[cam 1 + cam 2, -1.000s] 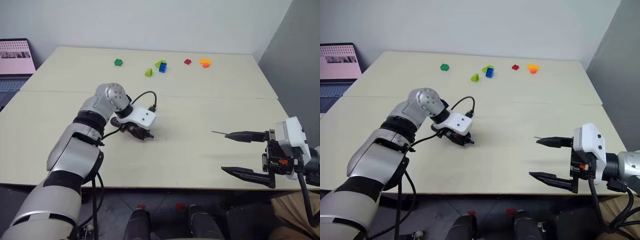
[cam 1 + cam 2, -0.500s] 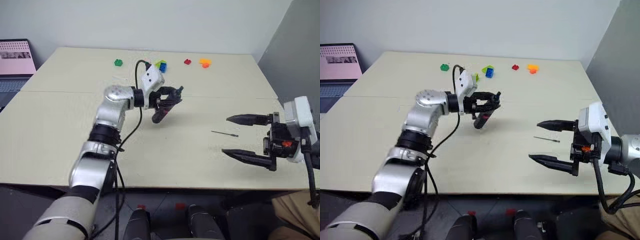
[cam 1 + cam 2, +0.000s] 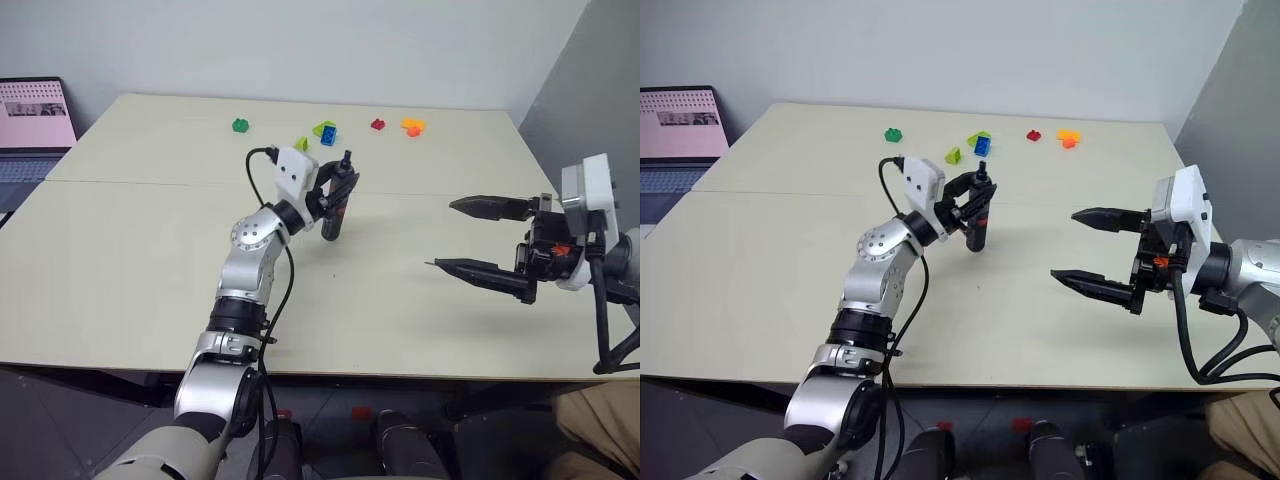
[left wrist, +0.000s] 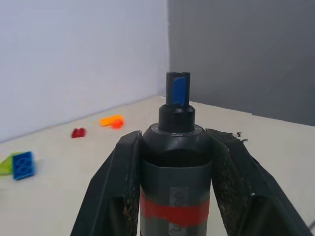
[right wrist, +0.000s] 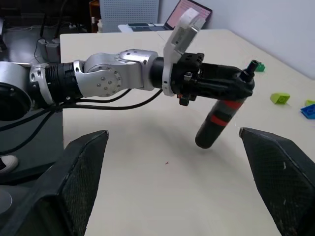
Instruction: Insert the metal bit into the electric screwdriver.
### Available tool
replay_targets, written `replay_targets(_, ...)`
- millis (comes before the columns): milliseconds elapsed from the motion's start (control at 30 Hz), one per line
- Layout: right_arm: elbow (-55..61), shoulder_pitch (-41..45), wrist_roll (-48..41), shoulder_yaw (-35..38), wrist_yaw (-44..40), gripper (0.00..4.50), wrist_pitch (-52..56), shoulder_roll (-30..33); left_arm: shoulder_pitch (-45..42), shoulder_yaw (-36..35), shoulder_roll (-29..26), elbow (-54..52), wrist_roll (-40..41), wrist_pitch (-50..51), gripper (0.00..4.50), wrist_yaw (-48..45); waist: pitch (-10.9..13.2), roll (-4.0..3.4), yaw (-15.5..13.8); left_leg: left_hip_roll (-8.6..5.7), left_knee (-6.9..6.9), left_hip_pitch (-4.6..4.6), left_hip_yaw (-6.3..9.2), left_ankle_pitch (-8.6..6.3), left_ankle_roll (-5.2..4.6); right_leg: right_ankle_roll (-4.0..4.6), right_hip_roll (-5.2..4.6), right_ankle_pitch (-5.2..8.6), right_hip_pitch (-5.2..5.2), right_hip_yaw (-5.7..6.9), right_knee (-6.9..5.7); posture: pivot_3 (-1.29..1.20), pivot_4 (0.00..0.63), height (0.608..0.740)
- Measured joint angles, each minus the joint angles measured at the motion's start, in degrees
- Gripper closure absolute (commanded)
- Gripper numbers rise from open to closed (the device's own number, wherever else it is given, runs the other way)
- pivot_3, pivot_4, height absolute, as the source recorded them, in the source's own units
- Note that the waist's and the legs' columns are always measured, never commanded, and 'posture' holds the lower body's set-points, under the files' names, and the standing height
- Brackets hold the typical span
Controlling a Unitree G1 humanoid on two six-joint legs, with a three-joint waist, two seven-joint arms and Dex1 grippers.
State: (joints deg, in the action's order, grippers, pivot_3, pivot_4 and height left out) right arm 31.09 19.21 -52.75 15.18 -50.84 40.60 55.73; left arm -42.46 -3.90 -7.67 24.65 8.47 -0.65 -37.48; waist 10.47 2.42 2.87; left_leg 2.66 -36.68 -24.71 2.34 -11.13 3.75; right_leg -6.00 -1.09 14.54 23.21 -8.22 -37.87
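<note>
Nearest the front edge of the table [image 3: 120, 260], on the right, right tool [image 3: 442, 234] hovers above the surface, fingers spread wide, nothing between them, pointing toward table centre. Bit: cannot make it out for sure; the lower right finger [image 3: 480, 271] covers that patch of table, so its place is unclear. Mid-table, the left arm reaches forward and left tool [image 3: 340, 185] is pinching the screwdriver [image 3: 333, 215], fingers pressed on both sides of the barrel. Screwdriver stands roughly upright, a bit tilted, bluish tip up, butt end down well above the table. Red band [image 4: 172, 211] sits just below the grip in the left wrist view, with black fingers [image 4: 123, 187] hugging the barrel on either side and the blue tip sticking out above them. The two tools are well apart, the screwdriver left of the right tool. Far side of the table holds loose bricks in a rough row: green [image 3: 239, 125], lime [image 3: 300, 144], blue one with green [image 3: 325, 132], red [image 3: 378, 124], orange [image 3: 411, 126], all well apart from both tools. Laptop [image 3: 35, 110] with its screen lit sits off the far left corner.
</note>
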Motion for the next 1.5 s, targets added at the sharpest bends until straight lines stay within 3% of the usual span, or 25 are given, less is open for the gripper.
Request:
replay_targets(467, -1.6, 2.3, 2.4, -2.5, -1.7, 0.00, -0.3, -0.1, 9.1, 1.1, -1.8, -8.8, 1.7, -2.5, 2.87, 1.7, 0.0, -0.01, 0.2, 0.01, -0.04, 0.01, -0.02, 0.00, 0.00, 0.01, 0.00, 0.00, -0.02, -0.02, 0.02, 0.00, 0.150, 0.740)
replay_targets(1100, -2.2, 2.5, 5.7, -4.4, -4.2, 0.00, -1.2, -0.1, 15.9, 0.9, -5.0, -19.3, 5.7, 2.9, 2.87, 4.4, 0.0, -0.02, 0.4, 0.01, -0.06, 0.02, -0.03, 0.00, 0.00, 0.26, 0.00, 0.14, -0.01, -0.03, 0.04, 0.00, 0.150, 0.740)
replay_targets(1367, -7.7, 5.4, 13.5, -8.7, -8.9, 0.00, -4.7, 2.7, 16.0, 1.3, -4.6, -19.8, 5.6, 2.9, 2.87, 6.0, 0.0, -0.01, 0.4, 0.01, -0.05, 0.02, -0.07, 0.00, 0.00, 0.27, 0.00, 0.14, 0.00, -0.06, 0.09, 0.00, 0.150, 0.740)
replay_targets(1500, -15.2, 11.2, 22.7, -16.9, -13.3, 0.00, -8.5, 5.1, 15.8, 1.9, -3.5, -20.2, 5.5, 2.9, 2.87, 7.0, 0.0, -0.03, 0.4, 0.01, -0.05, 0.02, -0.15, 0.00, 0.00, 0.26, -0.03, 0.14, 0.04, -0.10, 0.16, 0.00, 0.150, 0.740)
